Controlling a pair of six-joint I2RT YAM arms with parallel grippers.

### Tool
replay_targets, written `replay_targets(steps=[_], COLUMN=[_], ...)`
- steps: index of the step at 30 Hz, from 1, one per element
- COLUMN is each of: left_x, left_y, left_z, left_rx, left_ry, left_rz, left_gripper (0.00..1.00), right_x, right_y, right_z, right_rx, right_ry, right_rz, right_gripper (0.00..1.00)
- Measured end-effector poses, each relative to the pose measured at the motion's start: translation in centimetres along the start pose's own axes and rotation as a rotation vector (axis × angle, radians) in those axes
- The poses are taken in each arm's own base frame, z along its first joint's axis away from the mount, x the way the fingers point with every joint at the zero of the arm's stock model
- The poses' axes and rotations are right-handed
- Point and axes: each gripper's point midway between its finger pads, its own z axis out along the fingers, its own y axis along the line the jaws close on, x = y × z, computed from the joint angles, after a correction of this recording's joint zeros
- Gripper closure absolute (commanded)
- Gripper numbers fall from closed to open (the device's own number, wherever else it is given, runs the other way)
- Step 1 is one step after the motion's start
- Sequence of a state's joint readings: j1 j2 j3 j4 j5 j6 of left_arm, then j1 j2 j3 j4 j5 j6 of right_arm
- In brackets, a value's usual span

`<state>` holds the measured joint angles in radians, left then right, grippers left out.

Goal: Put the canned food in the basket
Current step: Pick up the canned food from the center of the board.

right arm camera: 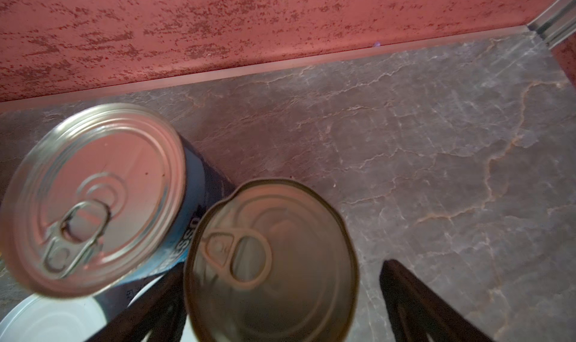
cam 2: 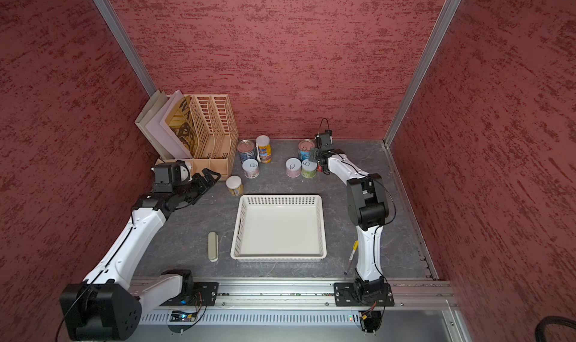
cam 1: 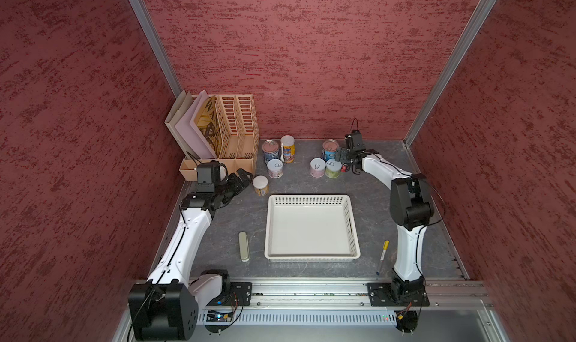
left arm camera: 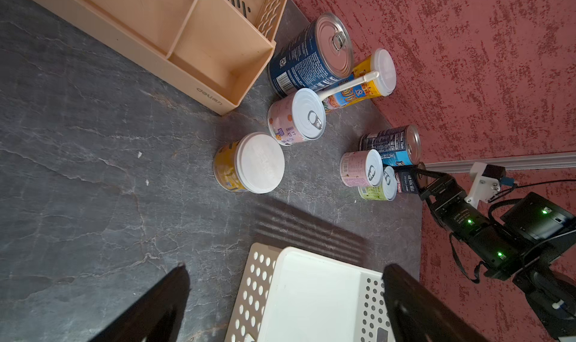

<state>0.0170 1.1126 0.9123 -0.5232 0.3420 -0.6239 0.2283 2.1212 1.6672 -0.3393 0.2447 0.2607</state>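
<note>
Right wrist view shows the right claw (right arm camera: 282, 270) spread wide, one finger on either side of a metal-topped can (right arm camera: 271, 262) and not yet gripping it. A blue can (right arm camera: 93, 200) stands just beside it, so that finger has only a narrow gap. I judge the step in hand is this grasp: sink until the pads face the wall below the rim, centre, close, then lift straight up before swinging to the basket (cam 1: 311, 197). In both top views the claw hides that can except for a red sliver. They do show the basket empty and the other cans (cam 1: 275, 168) near the table's (cam 1: 237, 219) back edge. The left claw (cam 1: 242, 177), also spread and empty, hangs near a yellow can (cam 1: 260, 185).
</note>
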Motion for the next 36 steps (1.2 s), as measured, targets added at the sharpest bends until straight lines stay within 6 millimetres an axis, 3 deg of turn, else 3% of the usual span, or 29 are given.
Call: replay_targets(steps=[7,21,36], left_x=[0.1,0.2,0.2], left_y=[0.2,0.3,0.3], left_z=[0.3,0.5,0.5], left_rx=[-0.007,-0.011,-0.011], left_ry=[0.01,0.014,0.015], left_rz=[-0.004,-0.006,-0.006], left_gripper=[0.0,0.0,0.0], right_x=[0.1,-0.4,0.4], right_y=[0.2,0.9,0.5], right_z=[1.3,1.8,0.4], right_rx=[-0.038,-0.114,-0.133], right_ry=[0.033,0.051,0.036], right_rz=[-0.003,0.006,0.024], right_gripper=[0.03,0.48,0.6])
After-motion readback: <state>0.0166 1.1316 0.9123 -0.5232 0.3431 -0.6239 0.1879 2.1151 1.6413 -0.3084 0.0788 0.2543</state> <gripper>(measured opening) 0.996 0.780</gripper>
